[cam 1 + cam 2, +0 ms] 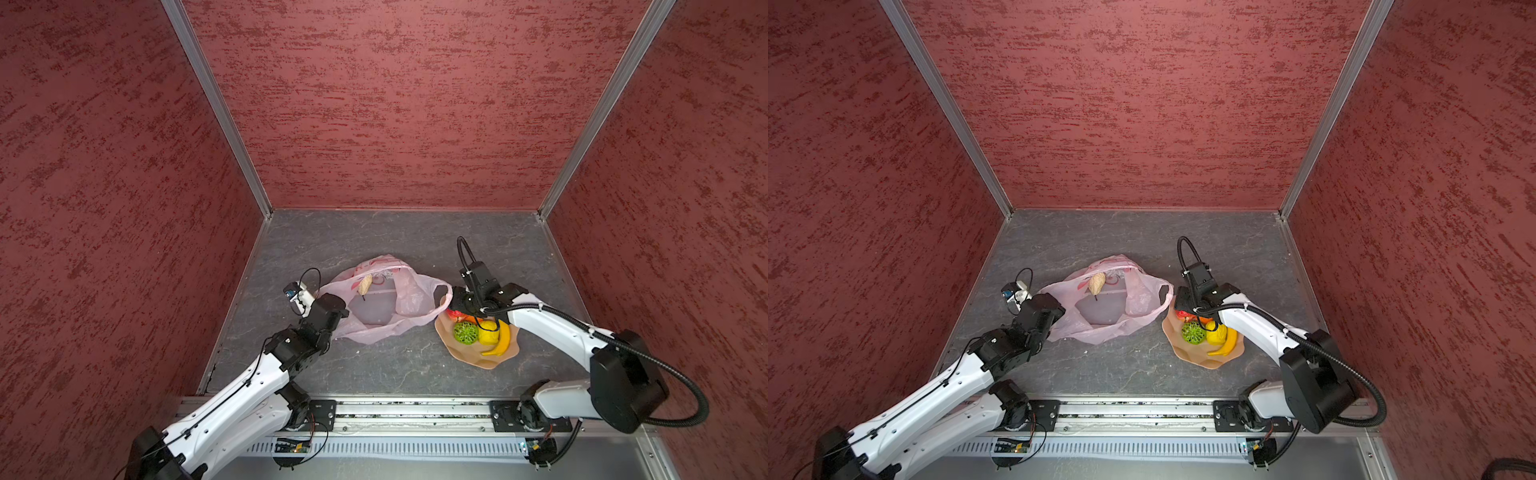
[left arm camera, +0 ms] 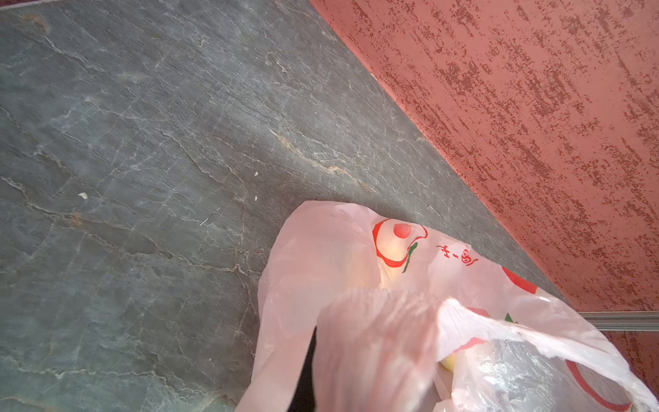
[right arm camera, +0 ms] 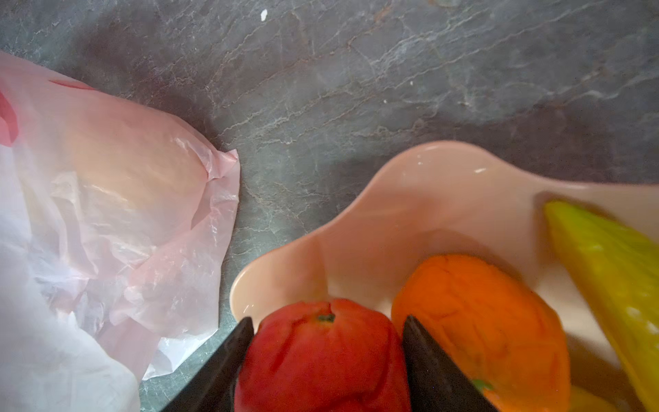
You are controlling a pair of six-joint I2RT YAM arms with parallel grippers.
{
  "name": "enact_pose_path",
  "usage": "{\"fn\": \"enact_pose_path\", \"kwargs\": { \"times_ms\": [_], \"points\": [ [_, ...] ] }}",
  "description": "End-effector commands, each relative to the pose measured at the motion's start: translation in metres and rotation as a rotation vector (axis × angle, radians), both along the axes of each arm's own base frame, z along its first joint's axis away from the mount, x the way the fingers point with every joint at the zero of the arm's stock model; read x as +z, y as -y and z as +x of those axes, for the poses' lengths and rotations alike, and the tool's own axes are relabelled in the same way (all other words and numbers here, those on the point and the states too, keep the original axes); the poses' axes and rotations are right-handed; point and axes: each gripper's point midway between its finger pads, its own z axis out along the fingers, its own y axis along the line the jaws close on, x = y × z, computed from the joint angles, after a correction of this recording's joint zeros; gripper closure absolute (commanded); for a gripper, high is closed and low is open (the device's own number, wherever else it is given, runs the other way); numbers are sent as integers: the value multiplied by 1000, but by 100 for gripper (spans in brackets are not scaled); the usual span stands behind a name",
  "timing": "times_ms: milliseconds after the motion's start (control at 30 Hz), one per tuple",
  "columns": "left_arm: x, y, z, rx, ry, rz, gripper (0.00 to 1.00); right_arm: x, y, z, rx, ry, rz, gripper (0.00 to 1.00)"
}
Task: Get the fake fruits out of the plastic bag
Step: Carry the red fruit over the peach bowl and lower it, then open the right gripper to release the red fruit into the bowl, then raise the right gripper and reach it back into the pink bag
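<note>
Open pink bag (image 1: 409, 301), fruits (image 1: 466, 332) heaped beside

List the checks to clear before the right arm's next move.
1. Red fruit inside the dish rim: ok.
2. Right claw clear of the red fruit: cannot tell; its fingers flank it closely.
3. Left claw shut on the plastic bag edge: ok.
4. Bag mouth held open, seen in both top views: ok.
5. Bag emptied: not ok; a cream piece lies inside.
</note>
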Motion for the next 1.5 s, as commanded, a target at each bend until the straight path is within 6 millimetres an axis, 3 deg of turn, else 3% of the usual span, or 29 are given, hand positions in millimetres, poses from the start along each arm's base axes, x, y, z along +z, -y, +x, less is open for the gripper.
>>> {"fn": "enact_pose_path", "kwargs": {
  "times_ms": [0,633,800,1033,1167,1467],
  "points": [
    [3,-6,-2,21,6,10,100,4,-6,4,2,19,13,34],
    [3,-15,-10,36,14,2,100,19,-6,8,-14,50,12,25],
    [5,-13,-9,22,19,0,100,56,4,10,-35,132,-8,26],
    [8,-9,-8,-2,21,1,100,138,7,12,-15,333,24,38],
    [10,-6,-4,-6,22,-7,100,180,-19,11,69,445,56,43],
    [18,0,1,-14,23,-9,100,230,-127,-1,322,595,109,45]
  ]
}}
